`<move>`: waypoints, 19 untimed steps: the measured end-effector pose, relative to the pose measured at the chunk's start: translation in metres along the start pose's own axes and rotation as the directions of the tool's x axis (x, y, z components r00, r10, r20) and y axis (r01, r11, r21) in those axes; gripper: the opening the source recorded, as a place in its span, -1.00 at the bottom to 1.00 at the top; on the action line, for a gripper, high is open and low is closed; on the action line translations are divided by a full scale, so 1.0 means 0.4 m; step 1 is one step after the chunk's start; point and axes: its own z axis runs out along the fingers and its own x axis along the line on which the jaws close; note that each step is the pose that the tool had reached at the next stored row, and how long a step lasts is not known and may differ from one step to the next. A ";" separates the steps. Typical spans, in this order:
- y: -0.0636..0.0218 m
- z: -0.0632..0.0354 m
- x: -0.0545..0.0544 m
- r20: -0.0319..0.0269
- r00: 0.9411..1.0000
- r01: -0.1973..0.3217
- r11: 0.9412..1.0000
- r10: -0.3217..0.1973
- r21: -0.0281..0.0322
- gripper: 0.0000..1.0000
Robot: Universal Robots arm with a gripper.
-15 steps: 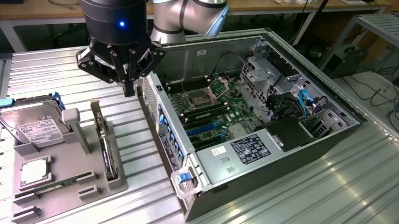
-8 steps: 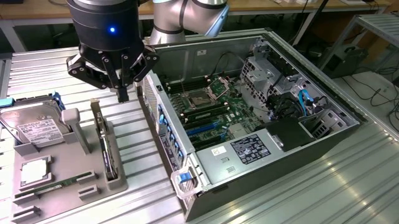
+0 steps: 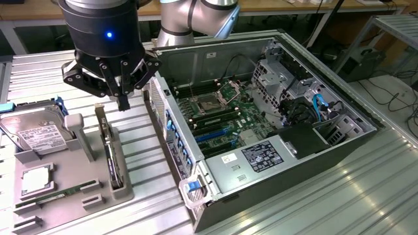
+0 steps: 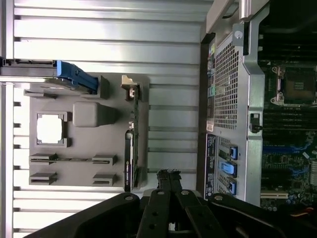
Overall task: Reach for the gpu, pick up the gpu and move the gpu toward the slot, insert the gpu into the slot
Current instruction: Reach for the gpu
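The gpu (image 3: 112, 155) stands on edge in a holder of the grey tray (image 3: 78, 169), a thin black card with its silver bracket (image 3: 100, 115) at the far end. In the wrist view the gpu (image 4: 129, 148) shows as a narrow dark strip. My gripper (image 3: 123, 104) hangs shut and holds nothing, above the bracket end of the card and slightly toward the computer case; its closed fingertips (image 4: 168, 174) sit beside the card, apart from it. The blue slot (image 3: 213, 134) lies on the green motherboard inside the open case.
The open computer case (image 3: 326, 147) lies on its side at the exterior view's right, its perforated wall (image 3: 160, 105) close to the gripper. On the tray sit a hard drive (image 3: 33, 129), a processor chip (image 3: 36, 178) and a green memory stick (image 3: 62, 193).
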 end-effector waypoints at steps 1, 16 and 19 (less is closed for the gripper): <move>-0.002 0.000 0.004 0.000 1.000 0.001 1.000 -0.001 0.000 -0.79; -0.013 0.003 0.054 -0.001 1.000 0.012 1.000 -0.012 0.000 -0.79; -0.008 0.006 0.059 0.000 1.000 0.012 1.000 -0.012 0.000 -0.79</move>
